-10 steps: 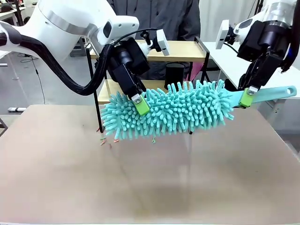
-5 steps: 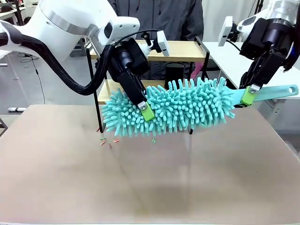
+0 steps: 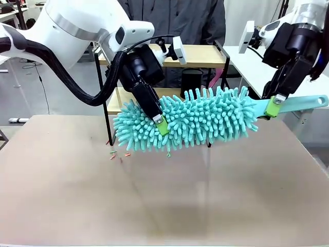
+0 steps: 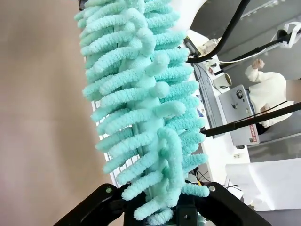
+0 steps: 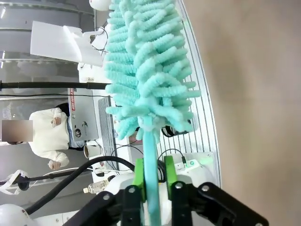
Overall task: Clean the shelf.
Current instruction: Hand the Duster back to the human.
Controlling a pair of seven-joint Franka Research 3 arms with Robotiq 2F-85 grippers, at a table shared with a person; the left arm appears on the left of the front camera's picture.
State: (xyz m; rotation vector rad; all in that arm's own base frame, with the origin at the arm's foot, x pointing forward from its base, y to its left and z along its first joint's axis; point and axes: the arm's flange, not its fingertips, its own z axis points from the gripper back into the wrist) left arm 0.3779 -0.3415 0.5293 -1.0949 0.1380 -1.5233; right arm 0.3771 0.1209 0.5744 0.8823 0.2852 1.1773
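Left gripper [image 3: 160, 125] is clamped on the fluffy head of a teal chenille duster [image 3: 195, 121], toward the head's left half; one green pad shows against the noodles in the front view. In the left wrist view the black fingers [image 4: 101, 203] close in around the base of the duster head [image 4: 141, 108], noodles bunched between them, so it's a firm grip.

Right gripper [image 3: 272, 106] sits at the duster's flat teal handle [image 3: 303, 101], on the right, where handle meets head. In the right wrist view the handle [image 5: 149, 155] runs between the two green pads [image 5: 139, 172]; they flank it closely on both sides, but I can't tell whether they're pressing or just released.

Duster is held roughly level, right end slightly higher, hanging above the tan table [image 3: 164, 195] and not touching it.

The shelf [image 3: 205, 56] stands at the far side of the table, centre, right behind the duster: upper wooden board visible behind the left arm's wrist, lower board [image 3: 123, 98] mostly hidden by the duster head, black frame post on the left. A dark cylindrical object [image 3: 191, 81] sits on the lower tier. A person in a dark jacket [image 3: 180, 20] stands behind the shelf.

A few small coloured scraps [image 3: 119, 154] lie on the table below the duster's left end, near the shelf's left leg.
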